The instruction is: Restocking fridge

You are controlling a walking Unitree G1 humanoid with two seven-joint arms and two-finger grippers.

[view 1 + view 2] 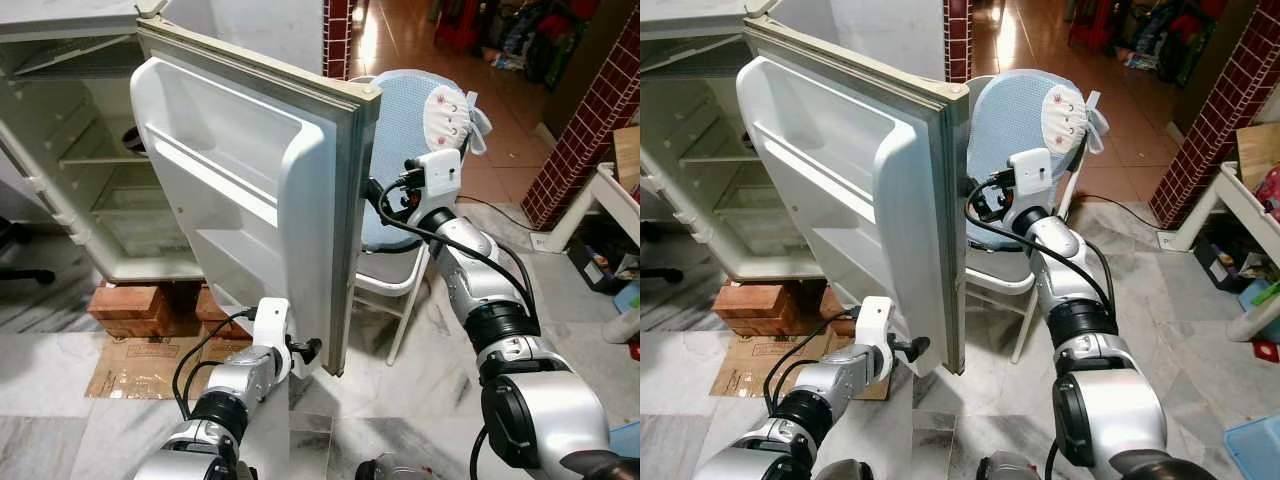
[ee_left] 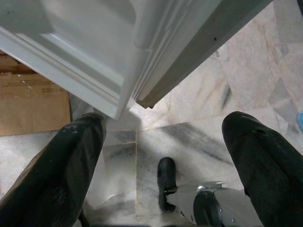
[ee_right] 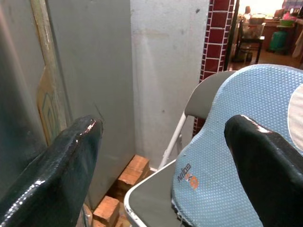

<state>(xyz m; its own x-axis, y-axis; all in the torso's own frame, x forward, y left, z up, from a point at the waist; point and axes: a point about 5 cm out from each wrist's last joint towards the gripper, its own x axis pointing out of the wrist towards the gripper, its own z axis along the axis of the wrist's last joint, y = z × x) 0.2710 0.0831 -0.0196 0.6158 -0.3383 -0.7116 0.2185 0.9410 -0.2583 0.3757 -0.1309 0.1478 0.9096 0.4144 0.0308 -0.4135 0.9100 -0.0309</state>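
The white fridge stands open at the left, and its shelves look bare but for a dark round item. Its door is swung wide towards me, inner racks facing left. My left gripper is low at the door's bottom corner, open, with nothing between its fingers. Raised behind the door's free edge, my right gripper is also open. One of its fingers lies close to the door's grey outer face; the other is in front of the chair.
A folding chair with a blue cushion stands right behind the door. Bricks prop the fridge, with flat cardboard on the marble floor. A red brick pillar and a white table are at the right.
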